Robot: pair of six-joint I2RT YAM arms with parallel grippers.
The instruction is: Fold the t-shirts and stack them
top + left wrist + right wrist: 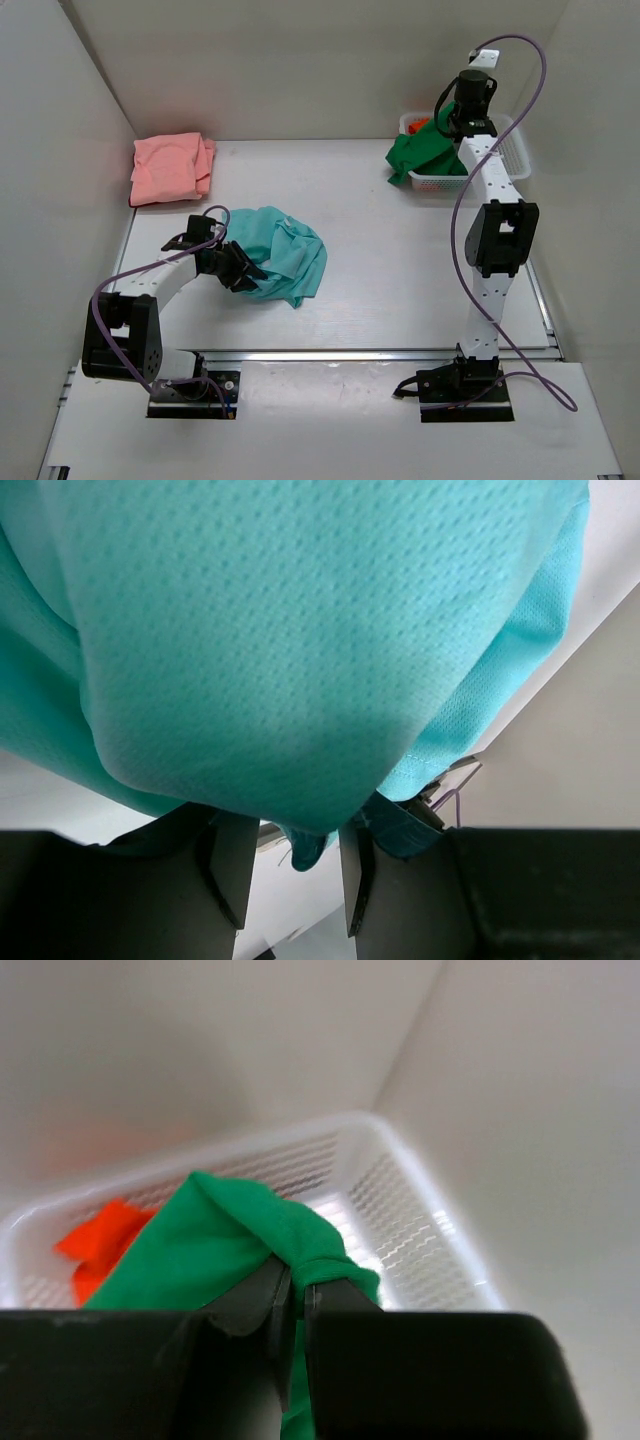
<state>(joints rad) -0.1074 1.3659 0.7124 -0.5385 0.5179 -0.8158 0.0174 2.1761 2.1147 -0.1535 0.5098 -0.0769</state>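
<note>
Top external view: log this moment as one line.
left gripper: at teal t-shirt, grip unclear; right gripper: shut on green t-shirt at white mesh basket; pink t-shirt: folded, rear-left

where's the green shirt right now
In the top view the green t-shirt is at the far right, spilling over the left rim of the white basket, with a fold of it pinched in the right gripper.

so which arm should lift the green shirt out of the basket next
Right. The right arm has its jaws shut on the green t-shirt at the white basket; the left arm is far off at the teal t-shirt.
</note>
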